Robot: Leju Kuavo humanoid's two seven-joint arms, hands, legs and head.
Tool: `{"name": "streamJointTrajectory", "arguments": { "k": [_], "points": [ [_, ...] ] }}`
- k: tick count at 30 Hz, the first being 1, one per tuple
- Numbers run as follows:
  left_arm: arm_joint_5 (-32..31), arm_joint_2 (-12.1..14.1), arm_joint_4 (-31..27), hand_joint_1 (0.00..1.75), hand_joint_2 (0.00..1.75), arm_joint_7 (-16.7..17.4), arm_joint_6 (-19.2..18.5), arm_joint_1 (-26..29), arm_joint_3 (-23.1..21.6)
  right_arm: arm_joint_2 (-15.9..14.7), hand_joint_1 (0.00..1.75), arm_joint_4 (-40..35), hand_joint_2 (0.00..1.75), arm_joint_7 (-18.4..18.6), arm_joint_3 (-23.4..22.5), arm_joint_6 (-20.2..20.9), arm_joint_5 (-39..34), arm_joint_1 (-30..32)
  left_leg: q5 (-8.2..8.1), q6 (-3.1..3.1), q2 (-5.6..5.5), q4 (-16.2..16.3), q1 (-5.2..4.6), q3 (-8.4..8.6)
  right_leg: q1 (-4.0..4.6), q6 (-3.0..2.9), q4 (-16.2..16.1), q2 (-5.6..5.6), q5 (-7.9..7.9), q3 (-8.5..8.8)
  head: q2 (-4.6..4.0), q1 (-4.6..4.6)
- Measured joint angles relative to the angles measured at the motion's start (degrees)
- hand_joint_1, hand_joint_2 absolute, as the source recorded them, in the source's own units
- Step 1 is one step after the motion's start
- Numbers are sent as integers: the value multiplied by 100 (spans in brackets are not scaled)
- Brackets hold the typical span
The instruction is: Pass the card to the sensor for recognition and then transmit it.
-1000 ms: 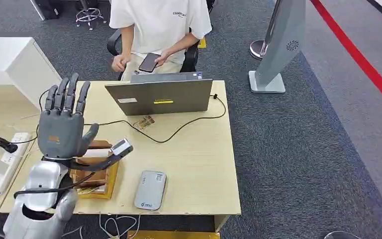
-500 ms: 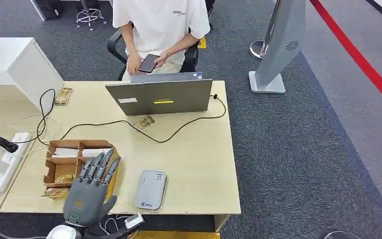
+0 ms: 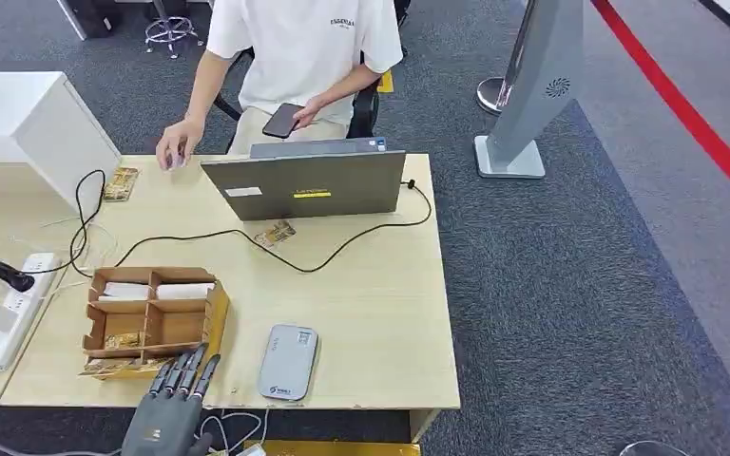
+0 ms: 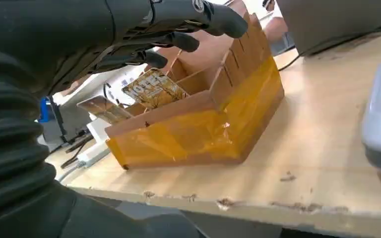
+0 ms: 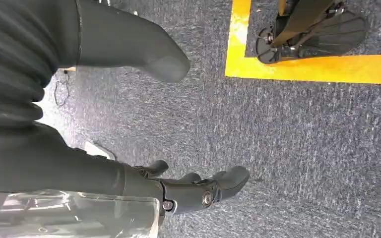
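At the bottom left of the head view, your left hand (image 3: pixel 173 410) hovers at the near table edge with its dark fingers (image 4: pixel 178 39) stretched out, slightly apart, and nothing in them; they reach over the near wall of the brown cardboard divided box wrapped in yellow tape (image 3: pixel 217 318). A gold-printed card (image 4: pixel 154 88) leans in the near compartment just beneath them. From here you risk pushing the light box along the pale wooden table (image 3: pixel 380 294), or catching its taped wall, if the fingers come in too low. The flat grey card sensor (image 3: pixel 287 362) lies just right of the box, close enough to get bumped. Your right hand (image 5: pixel 178 191) hangs over carpet, fingers loosely curled and holding nothing. Higher in the frame, a black cable (image 3: pixel 333 252) crosses the table before a grey laptop (image 3: pixel 304 185), where a person (image 3: pixel 299 47) sits.
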Motion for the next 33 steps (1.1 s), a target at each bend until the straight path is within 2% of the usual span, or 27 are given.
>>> {"name": "streamJointTrajectory", "arguments": {
  "k": [3,9,18,23,27,30,33],
  "points": [
    [-74,7,11,0,175,140,99,100,68,0,0,2,175,48,0,13,48,13,0,0,-1,0,0,0,0,0,0,0,0,0,0,0],
    [-168,2,13,0,175,204,227,163,151,0,0,0,175,46,0,15,74,21,0,0,-1,0,0,1,0,0,0,-1,0,0,0,0],
    [-380,-162,53,0,175,193,558,187,278,18,0,-2,175,-46,0,17,135,30,0,0,-1,0,0,1,0,0,0,-1,0,1,0,0],
    [-564,-293,96,0,175,20,1264,186,348,28,0,0,175,-46,-2,33,183,30,0,0,-1,0,0,1,0,0,0,-1,0,1,0,2],
    [-568,-350,98,0,175,-24,1544,189,400,33,0,0,175,-46,-4,33,208,31,0,0,-1,0,0,1,0,0,0,-1,0,1,0,0],
    [-568,-343,96,0,175,11,2101,185,444,33,0,0,175,-74,-13,33,251,30,0,0,-1,0,0,2,0,0,0,-1,0,1,0,0],
    [-568,-313,96,0,175,42,2254,186,487,33,0,0,175,-96,-26,33,267,31,1,0,-1,0,0,2,0,0,0,-1,0,1,2,0]
  ]
}}
